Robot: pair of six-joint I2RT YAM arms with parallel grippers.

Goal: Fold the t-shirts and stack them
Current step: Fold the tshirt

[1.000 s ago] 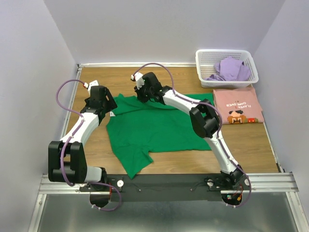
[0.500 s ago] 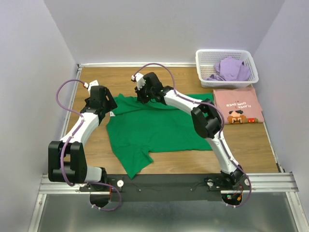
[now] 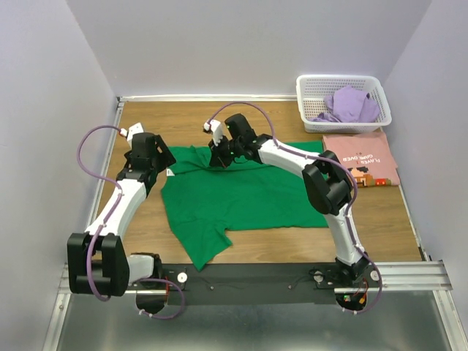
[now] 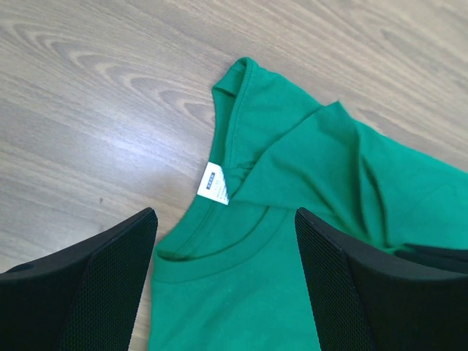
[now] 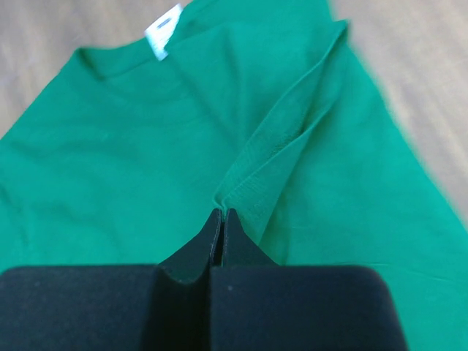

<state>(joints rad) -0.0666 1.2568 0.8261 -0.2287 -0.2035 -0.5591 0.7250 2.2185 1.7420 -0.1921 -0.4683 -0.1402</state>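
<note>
Nearest the arm bases, one sleeve (image 3: 205, 250) of the green t-shirt (image 3: 241, 201) points toward the near edge of the wooden tabletop (image 3: 380, 219). The rest of the shirt lies spread flat across the middle, in the same place as a second ago.

Further in on the left, the left end effector (image 4: 225, 219) hovers over the shirt's collar (image 4: 212, 256), its fingers spread wide to either side of the neckline. They touch no cloth. A white label (image 4: 214, 183) sticks out at the collar's edge, just above the bare wood. The left arm's elbow now sits lower and further left than it did a second ago, while the wrist is over much the same spot.

Beyond the collar, at the shirt's far edge, the right end effector (image 5: 221, 219) is pressed together on a raised fold (image 5: 281, 146) of green fabric. The fold runs up and away from the fingertips as a narrow ridge. A second ago those fingers were slightly apart; now they pinch the cloth. The right wrist has shifted a little toward the right and the near side, and its elbow has swung right, uncovering more of the shirt's far right corner.

At the right, close beside the green shirt, the pink t-shirt (image 3: 360, 159) lies folded with its print facing up, unmoved. Just behind it, in the far right corner, the white basket (image 3: 306, 99) holds the crumpled lavender t-shirt (image 3: 351, 104), also unchanged.
</note>
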